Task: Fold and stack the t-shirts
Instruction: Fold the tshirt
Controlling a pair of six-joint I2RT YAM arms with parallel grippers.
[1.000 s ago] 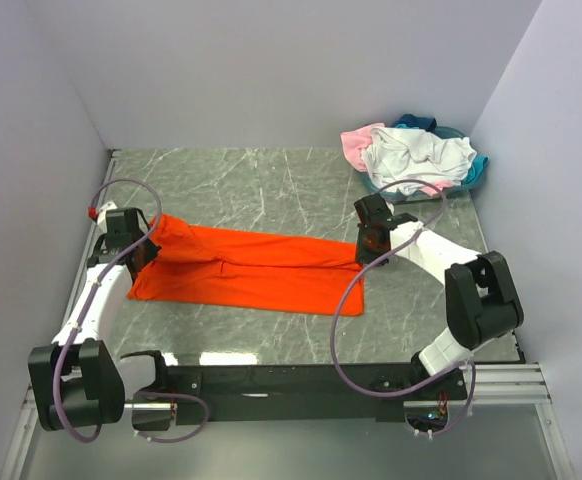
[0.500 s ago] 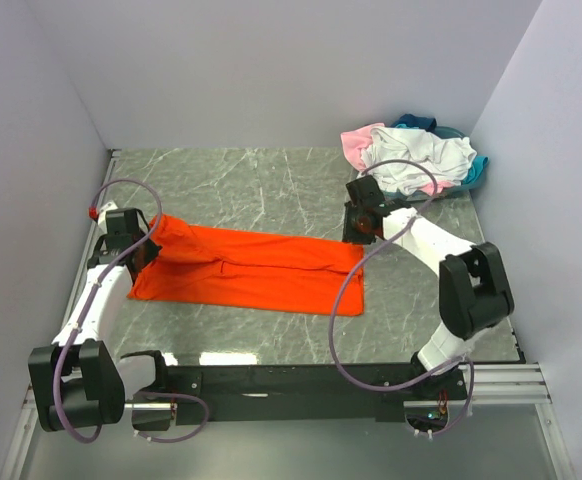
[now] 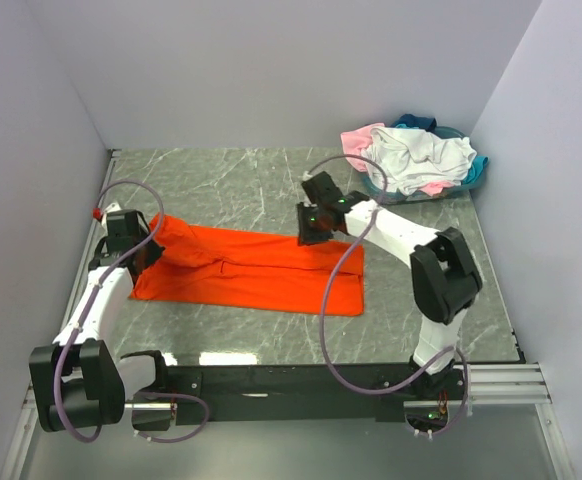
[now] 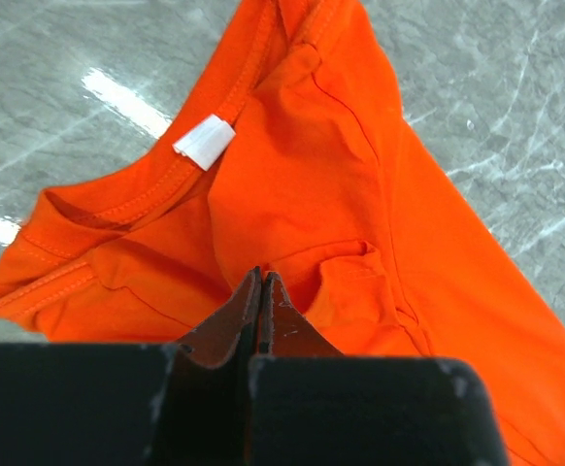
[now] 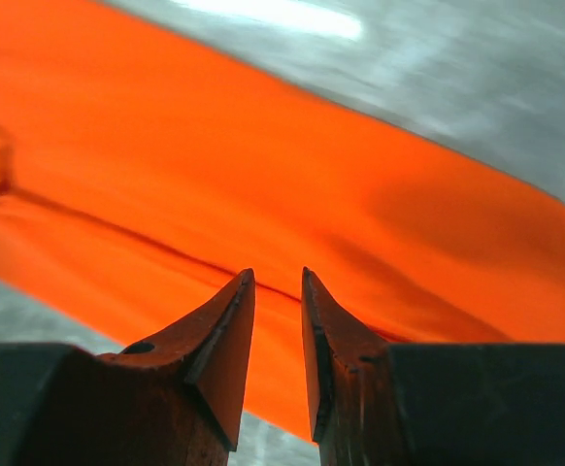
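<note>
The bright orange t-shirt [image 3: 261, 270] lies folded into a long band across the middle of the table. My left gripper [image 3: 143, 250] is at its collar end, and in the left wrist view it [image 4: 260, 274] is shut and empty above the orange fabric [image 4: 360, 175] beside the white neck label [image 4: 205, 139]. My right gripper [image 3: 309, 230] hovers over the band's far edge, right of middle. In the right wrist view it [image 5: 275, 274] is open by a narrow gap and empty above the orange cloth [image 5: 263, 165].
A crumpled pile sits in the back right corner: a white shirt [image 3: 421, 155], a pale pink one [image 3: 356, 145] and a teal one [image 3: 476, 165]. Grey walls close in the table on the left, back and right.
My right gripper has left the shirt's right end and swung left along its far edge to right of middle. The left gripper and the shirt have stayed put.
</note>
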